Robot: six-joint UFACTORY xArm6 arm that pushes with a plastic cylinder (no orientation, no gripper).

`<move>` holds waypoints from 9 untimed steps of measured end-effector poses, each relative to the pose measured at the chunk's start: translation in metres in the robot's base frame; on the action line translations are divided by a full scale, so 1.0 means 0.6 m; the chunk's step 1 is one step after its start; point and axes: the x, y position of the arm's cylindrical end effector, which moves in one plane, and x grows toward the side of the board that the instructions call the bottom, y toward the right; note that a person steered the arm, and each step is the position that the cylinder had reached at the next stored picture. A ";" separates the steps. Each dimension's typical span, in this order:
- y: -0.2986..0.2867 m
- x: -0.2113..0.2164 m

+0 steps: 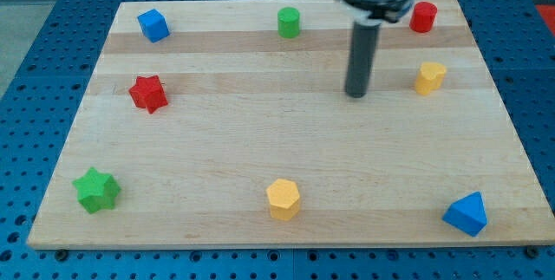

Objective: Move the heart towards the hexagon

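Camera view showed my tip (356, 94) standing free on the counter (217, 141), touching nothing (a bare rod, no jaws), just left of the yellow heart (429, 78), likely lining up a push. The yellow hexagon (284, 199) lay well apart near the bottom. No writing was readable.

On a pale wooden board (260, 141), my tip (356, 94) stood just left of the yellow plastic heart (429, 78), apart from it. The yellow plastic hexagon (284, 199) lay well below and left of the tip, near the view's bottom.
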 end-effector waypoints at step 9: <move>0.163 -0.037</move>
